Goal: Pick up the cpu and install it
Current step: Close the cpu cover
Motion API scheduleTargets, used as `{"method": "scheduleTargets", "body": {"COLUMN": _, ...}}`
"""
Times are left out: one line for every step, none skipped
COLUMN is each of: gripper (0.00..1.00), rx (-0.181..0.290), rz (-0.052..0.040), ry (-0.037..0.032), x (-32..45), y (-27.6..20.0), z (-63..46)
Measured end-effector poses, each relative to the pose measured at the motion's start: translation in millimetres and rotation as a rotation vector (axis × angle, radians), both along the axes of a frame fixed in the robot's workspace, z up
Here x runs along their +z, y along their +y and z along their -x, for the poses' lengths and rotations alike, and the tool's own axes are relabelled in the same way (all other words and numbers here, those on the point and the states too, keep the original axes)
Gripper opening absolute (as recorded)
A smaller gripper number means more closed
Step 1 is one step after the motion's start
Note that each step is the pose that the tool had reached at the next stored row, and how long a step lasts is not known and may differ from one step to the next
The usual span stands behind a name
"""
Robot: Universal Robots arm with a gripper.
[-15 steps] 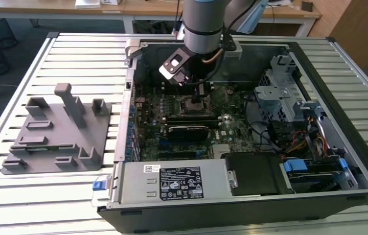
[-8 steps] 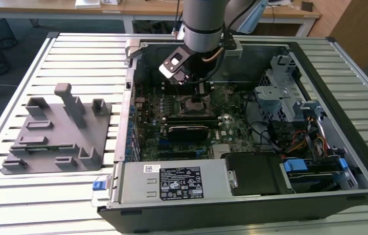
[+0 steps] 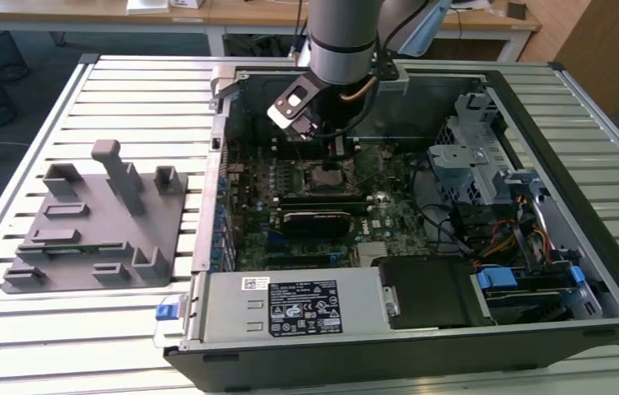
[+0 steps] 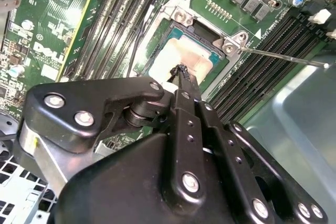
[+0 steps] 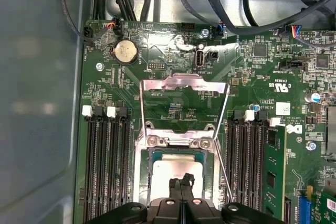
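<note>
gripper (image 4: 181,73) fingers pressed together with no gap, holding nothing, tips right at the top of the cpu (image 4: 184,53); cannot tell if they touch. cpu lies flat in the socket (image 5: 143,177) on the motherboard (image 5: 157,51), its near edge hidden behind the gripper in both wrist views. load plate (image 5: 184,83) stands swung open. in the exterior view the cpu shows just below the gripper inside the computer case (image 3: 397,362); grey tray (image 3: 90,230) sits apart on the table (image 3: 24,346).

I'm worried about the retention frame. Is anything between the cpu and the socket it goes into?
Nothing visible does. The retention frame is flipped back off the socket, its lever swung aside, and the cpu already lies inside the socket opening, with the gripper directly over its pale top.
</note>
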State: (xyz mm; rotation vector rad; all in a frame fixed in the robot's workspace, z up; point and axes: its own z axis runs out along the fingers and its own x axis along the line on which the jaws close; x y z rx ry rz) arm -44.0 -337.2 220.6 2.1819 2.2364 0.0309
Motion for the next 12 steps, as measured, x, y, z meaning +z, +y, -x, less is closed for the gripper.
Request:
{"method": "scheduleTargets", "body": {"gripper": 0.11, "rx": 0.0, "rz": 0.0, "ry": 0.0, "x": 0.7, "y": 0.0, "z": 0.0}}
{"method": "scheduleTargets", "body": {"gripper": 0.11, "rx": 0.0, "rz": 0.0001, "ry": 0.0, "x": 1.6, "y": 0.0, "z": 0.0}}
{"method": "scheduleTargets", "body": {"gripper": 0.11, "rx": 0.0, "rz": 0.0001, "ry": 0.0, "x": 2.4, "y": 0.0, "z": 0.0}}
{"method": "scheduleTargets", "body": {"gripper": 0.11, "rx": 0.0, "rz": 0.0001, "ry": 0.0001, "x": 3.2, "y": 0.0, "z": 0.0}}
{"method": "scheduleTargets", "body": {"gripper": 0.11, "rx": 0.0, "rz": 0.0001, "ry": 0.0, "x": 3.6, "y": 0.0, "z": 0.0}}
{"method": "scheduleTargets", "body": {"gripper": 0.11, "rx": 0.0, "rz": 0.0001, "ry": 0.0, "x": 4.1, "y": 0.0, "z": 0.0}}
{"method": "scheduleTargets", "body": {"gripper": 0.11, "rx": 0.0, "rz": 0.0001, "ry": 0.0, "x": 4.8, "y": 0.0, "z": 0.0}}
{"method": "scheduleTargets", "body": {"gripper": 0.11, "rx": 0.0, "rz": 0.0003, "ry": 0.0001, "x": 5.6, "y": 0.0, "z": 0.0}}
{"method": "scheduleTargets", "body": {"gripper": 0.11, "rx": 0.0, "rz": 0.0006, "ry": 0.0002, "x": 6.5, "y": 0.0, "z": 0.0}}
{"method": "scheduleTargets", "body": {"gripper": 0.11, "rx": 0.0, "rz": 0.0007, "ry": 0.0002, "x": 7.7, "y": 0.0, "z": 0.0}}
{"method": "scheduleTargets", "body": {"gripper": 0.11, "rx": 0.0, "rz": 0.0007, "ry": 0.0002, "x": 9.1, "y": 0.0, "z": 0.0}}
{"method": "scheduleTargets", "body": {"gripper": 0.11, "rx": 0.0, "rz": 0.0007, "ry": 0.0002, "x": 11.0, "y": 0.0, "z": 0.0}}
